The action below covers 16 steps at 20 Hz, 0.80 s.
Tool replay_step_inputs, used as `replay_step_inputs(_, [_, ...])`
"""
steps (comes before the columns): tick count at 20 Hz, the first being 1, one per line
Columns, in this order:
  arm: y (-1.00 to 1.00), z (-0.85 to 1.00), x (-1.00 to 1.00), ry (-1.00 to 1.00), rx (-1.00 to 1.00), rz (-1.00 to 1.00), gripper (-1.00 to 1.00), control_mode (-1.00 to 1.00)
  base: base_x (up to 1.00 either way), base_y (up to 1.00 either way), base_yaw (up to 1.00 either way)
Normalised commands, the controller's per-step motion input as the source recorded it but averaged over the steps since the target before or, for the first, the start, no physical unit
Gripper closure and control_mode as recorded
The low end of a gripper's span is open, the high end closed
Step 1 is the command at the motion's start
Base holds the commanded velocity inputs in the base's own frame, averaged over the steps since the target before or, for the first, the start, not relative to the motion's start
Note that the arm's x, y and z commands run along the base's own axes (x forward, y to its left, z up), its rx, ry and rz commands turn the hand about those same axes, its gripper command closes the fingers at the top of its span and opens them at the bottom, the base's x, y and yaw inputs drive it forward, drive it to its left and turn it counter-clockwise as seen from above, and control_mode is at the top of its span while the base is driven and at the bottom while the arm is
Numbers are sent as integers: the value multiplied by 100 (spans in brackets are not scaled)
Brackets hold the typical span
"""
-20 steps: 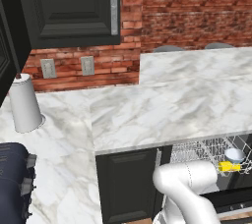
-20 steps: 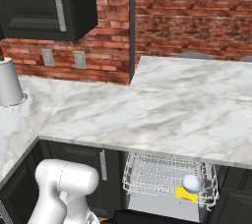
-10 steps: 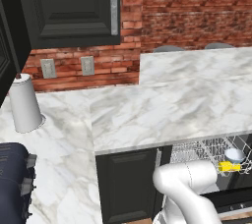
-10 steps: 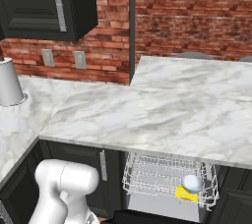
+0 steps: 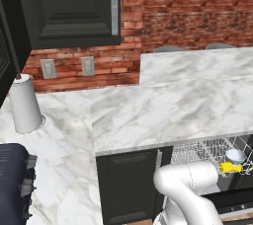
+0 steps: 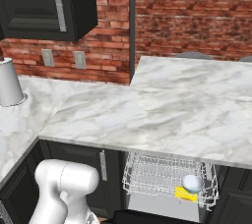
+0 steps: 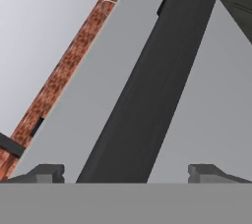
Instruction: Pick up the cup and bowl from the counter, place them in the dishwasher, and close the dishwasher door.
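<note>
Base cams: bowl (image 6: 192, 183) in rack (image 6: 147, 176); hand cam: gripper (image 7: 126, 173) jaws wide apart.

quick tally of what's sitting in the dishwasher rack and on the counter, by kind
bowls: 1, the bowl in the dishwasher rack
yellow items: 1, the yellow thing beside the bowl in the rack
paper towel rolls: 1, the white roll upright on the counter
dark appliances: 1, the dark appliance at the counter's near left
total: 4
</note>
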Motion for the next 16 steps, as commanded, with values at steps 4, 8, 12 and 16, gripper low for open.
replay_step_inputs(4, [6, 11, 100, 0, 3, 0, -100, -100, 0, 0, 0])
replay_step_inputs(8, [14, 60, 100, -1, 7, 0, -100, -100, 0, 0, 0])
replay_step_inputs(12, [24, 95, 100, -5, 9, 0, -100, -100, 0, 0, 0])
replay_step_inputs(16, [41, 82, 100, -7, 8, 0, -100, -100, 0, 0, 0])
